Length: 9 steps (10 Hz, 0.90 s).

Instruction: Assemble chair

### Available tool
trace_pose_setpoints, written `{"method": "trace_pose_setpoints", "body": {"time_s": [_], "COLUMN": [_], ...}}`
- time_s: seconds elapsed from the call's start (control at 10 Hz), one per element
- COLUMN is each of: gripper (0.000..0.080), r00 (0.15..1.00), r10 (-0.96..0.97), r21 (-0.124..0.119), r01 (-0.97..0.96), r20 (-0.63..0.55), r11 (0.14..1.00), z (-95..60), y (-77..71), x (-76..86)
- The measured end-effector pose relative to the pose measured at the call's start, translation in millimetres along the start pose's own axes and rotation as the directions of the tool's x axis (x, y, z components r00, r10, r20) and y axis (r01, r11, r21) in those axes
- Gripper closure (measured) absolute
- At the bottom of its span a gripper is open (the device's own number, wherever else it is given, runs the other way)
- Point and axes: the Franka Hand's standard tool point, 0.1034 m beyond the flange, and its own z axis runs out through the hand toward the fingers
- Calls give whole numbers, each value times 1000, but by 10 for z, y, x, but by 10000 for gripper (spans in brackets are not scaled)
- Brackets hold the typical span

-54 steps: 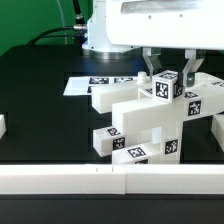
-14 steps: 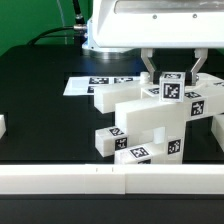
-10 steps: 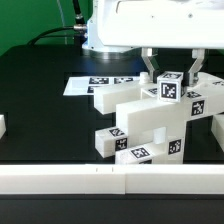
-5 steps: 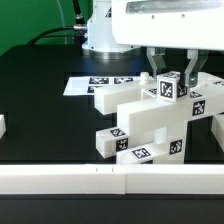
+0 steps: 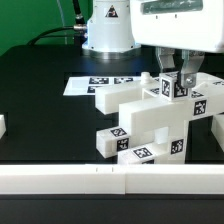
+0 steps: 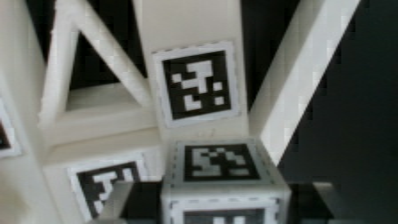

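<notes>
The part-built chair [image 5: 145, 120] stands at the middle right of the black table, a blocky white stack with square tags on its faces. On top of it, toward the exterior view's right, sits a small white tagged block [image 5: 176, 88]. My gripper [image 5: 175, 76] comes down from above and is shut on that block, one finger on each side. In the wrist view the same block [image 6: 219, 165] fills the space between my dark fingers [image 6: 317, 196], with white bars of the chair [image 6: 196, 85] beyond it. The gripper [image 6: 221, 200] itself is cut off by the frame edge.
The marker board [image 5: 85, 84] lies flat behind the chair, toward the exterior view's left. A white rail [image 5: 100, 181] runs along the front. A small white piece [image 5: 2, 126] shows at the left edge. The robot base [image 5: 105, 35] stands at the back.
The arm's body has swung toward the exterior view's right, and the gripper with the block has shifted slightly that way. The grip on the block is unchanged.
</notes>
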Motion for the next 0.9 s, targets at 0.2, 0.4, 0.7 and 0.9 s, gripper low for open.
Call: {"method": "trace_pose_setpoints", "body": {"time_s": [0.2,0.4,0.7,0.9], "gripper": [511,511,182,155], "r00": [990,966,984,999], "r10": [139,259,175,32], "r21": [3,4,4,6], "r01": [-139,-259,-176,-33], "r20": [11,23,21,19], "r11": [990,966,984,999], "z": [1,3,14,18], "y": [-6,-11,1,4], "x": [-24,-48,-20,-9]}}
